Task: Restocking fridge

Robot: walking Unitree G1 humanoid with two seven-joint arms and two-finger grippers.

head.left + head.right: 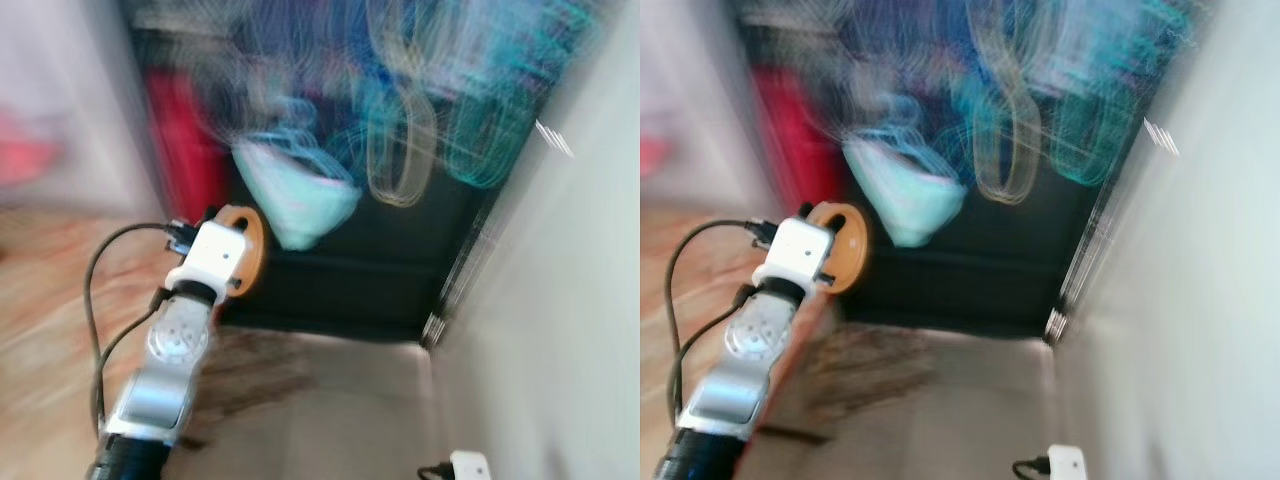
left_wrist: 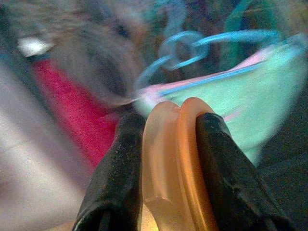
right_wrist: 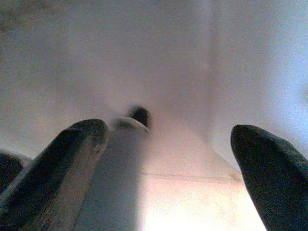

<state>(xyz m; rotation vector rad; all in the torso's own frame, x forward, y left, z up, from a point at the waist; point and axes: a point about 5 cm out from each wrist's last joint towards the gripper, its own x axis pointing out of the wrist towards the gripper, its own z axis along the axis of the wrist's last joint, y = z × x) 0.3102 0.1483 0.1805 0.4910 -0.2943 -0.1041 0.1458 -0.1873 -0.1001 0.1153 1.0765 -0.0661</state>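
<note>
Overall, head views: heavily blurred, so much of the scene is smeared streaks of colour.
Left end effector: its two black fingers are clamped on a translucent orange, disc-shaped object, gripping it edge-on between them.
Orange disc in the head views: held up at the end of the silver left arm, just in front of a dark open compartment.
Dark compartment contents: a pale mint-green bag-like item sits just beyond the disc; a red block stands further left; above them are blue and teal streaks too blurred to identify.
Left wrist view: the mint-green item with a pink edge lies right behind the held disc, and the red block is off to one side.
Right end effector: its black fingers are spread well apart, holding nothing, pointed at a pale white surface.
Right side of the head views: a broad white panel runs along the compartment's edge.
Floor: a pale beige floor lies below the compartment.
</note>
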